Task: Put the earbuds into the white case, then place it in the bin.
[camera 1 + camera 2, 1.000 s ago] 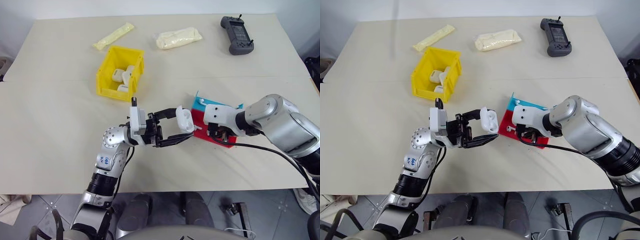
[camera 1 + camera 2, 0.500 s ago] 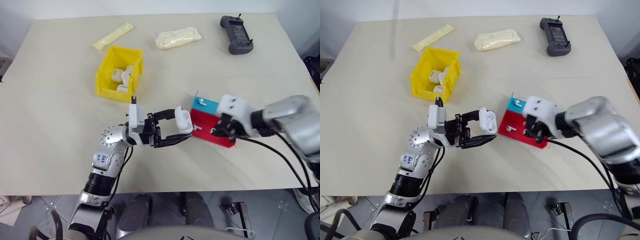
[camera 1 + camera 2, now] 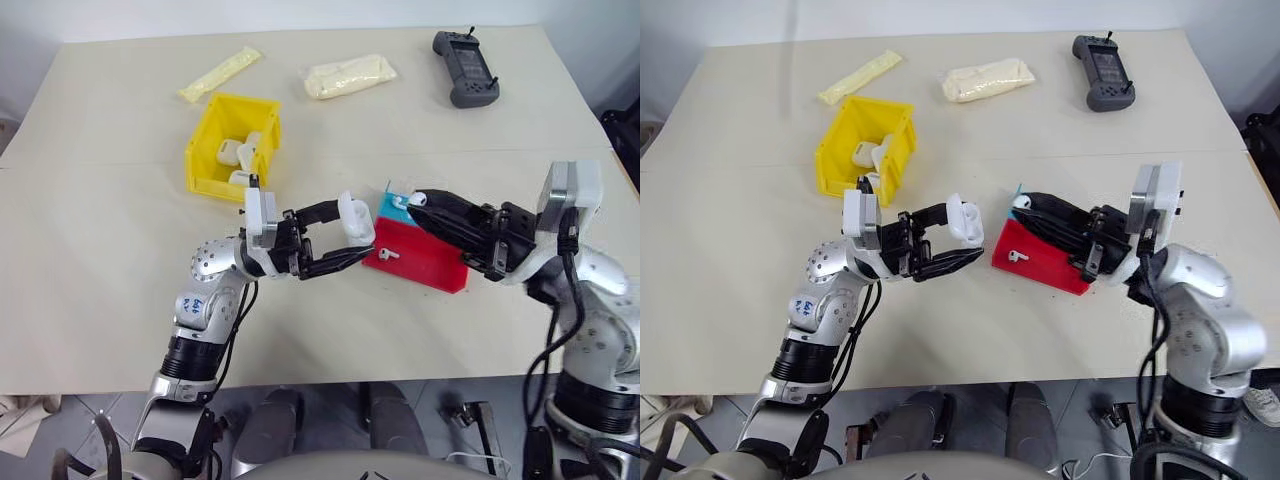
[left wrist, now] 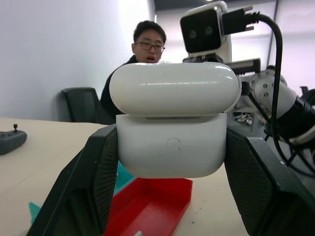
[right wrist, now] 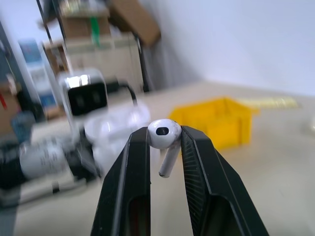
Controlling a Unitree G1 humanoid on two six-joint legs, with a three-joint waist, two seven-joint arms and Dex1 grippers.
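Glossy white plastic is being clamped on both sides: the white case [image 4: 172,123] is being gripped between the two black fingers of the left hand [image 3: 345,243], its lid open, and it is being held above the table [image 3: 100,250] with the fingers pointing toward the right hand [image 3: 418,204]. One of the earbuds [image 5: 164,133] is being pinched by its rounded head between the fingertips of the right hand, with its short stem hanging free between the fingers; this hand is being held just beyond the case, pointing back toward the left hand, and the two are close together without touching. A flat red and blue tray [image 3: 420,258] is lying on the table beneath and between the two hands, and a second earbud [image 3: 390,256] is lying on its red part, just beside the tips of the left hand's fingers. The bin [image 3: 212,140] is standing on the table farther out, beyond the left hand, and several small white cases [image 3: 240,155] are lying inside it. Well beyond both hands, two pale yellow packets [image 3: 348,76] and a dark handheld controller [image 3: 459,68] are lying near the table's far edge. A person [image 4: 142,59] is seen seated behind the case in the left wrist view.
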